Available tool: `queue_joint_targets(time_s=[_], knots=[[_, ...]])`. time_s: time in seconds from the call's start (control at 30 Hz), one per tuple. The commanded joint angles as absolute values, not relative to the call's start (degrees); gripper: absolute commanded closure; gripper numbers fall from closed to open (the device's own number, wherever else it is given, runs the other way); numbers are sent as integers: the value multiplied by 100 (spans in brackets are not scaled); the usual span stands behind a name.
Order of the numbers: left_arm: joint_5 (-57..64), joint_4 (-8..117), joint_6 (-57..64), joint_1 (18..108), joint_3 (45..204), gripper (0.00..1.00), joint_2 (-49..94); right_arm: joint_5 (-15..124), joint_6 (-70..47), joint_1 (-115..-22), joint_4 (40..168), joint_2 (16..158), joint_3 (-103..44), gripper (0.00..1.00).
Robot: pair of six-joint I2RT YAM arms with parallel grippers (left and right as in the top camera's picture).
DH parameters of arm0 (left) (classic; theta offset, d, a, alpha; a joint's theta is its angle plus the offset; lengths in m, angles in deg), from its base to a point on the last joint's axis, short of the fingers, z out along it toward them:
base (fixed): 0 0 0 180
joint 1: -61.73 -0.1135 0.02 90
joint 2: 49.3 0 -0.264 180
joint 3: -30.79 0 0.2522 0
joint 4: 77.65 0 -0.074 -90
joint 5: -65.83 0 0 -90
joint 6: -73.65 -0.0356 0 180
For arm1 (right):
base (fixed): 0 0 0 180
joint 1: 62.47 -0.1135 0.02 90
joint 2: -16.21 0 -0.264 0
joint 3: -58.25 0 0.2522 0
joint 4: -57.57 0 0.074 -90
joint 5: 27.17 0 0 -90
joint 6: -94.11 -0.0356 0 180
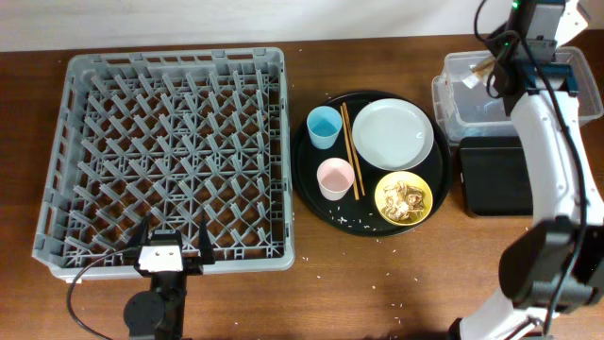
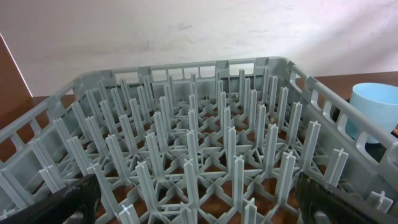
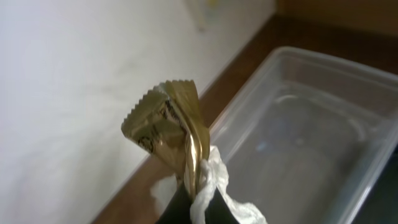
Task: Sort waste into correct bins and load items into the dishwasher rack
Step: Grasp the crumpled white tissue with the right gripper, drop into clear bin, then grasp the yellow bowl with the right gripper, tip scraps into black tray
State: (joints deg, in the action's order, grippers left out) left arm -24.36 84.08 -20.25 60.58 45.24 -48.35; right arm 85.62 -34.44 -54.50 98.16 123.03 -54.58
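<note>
- Our right hand (image 1: 492, 68): clamped on brown wrapper (image 3: 166, 130) and white napkin (image 3: 214, 180), above clear tub (image 3: 323, 143).
- Our left hand (image 1: 172, 244): spread, empty, at grey rack (image 1: 170, 142) near edge.

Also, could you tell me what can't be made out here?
The wrapper's print: blurred, right wrist view.
The right gripper: cut off by bottom edge, same view.
The clear tub's inside: partly covered by right arm, overhead.
The scraps in yellow bowl: too small to identify, overhead.

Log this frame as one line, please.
phase: waste sorting | right gripper: shut on wrapper and napkin, near clear tub | left gripper: open, at near edge of rack | dishes: on round tray
</note>
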Motion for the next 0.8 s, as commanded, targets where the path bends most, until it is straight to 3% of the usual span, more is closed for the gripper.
queue_joint_targets(time_s=[0.0,0.03,0.07,0.1,0.17,0.27,0.33,0.43,0.6,0.77], knots=[[-2410,8379,-2119,6054,4506,1,-4857,8811,-2858,-5172,9167,13116,-5408,95],[-2410,8379,-2119,6054,4506,1,-4857,8730,-2561,-5129,8909,13389,-5408,65],[-2410,8379,-2119,6054,4506,1,-4857,8698,-2340,-5131,8791,13446,-5408,12],[-2410,8379,-2119,6054,4506,1,-4857,8671,-2121,-5137,8732,13420,-5412,1],[-2410,8379,-2119,6054,4506,1,-4857,8595,-1560,-5310,9054,12795,-5421,2],[-2410,8379,-2119,6054,4506,1,-4857,7351,-1566,-6073,10973,10990,-5421,2],[-2410,8379,-2119,6054,4506,1,-4857,6560,-1584,-6560,12094,10585,-5421,1],[-2410,8379,-2119,6054,4506,1,-4857,6311,-1785,-7478,13733,11040,-5003,18],[-2410,8379,-2119,6054,4506,1,-4857,6341,-1774,-8012,13283,11796,-3410,39],[-2410,8379,-2119,6054,4506,1,-4857,6027,-978,-8278,12468,11796,-2383,38]])
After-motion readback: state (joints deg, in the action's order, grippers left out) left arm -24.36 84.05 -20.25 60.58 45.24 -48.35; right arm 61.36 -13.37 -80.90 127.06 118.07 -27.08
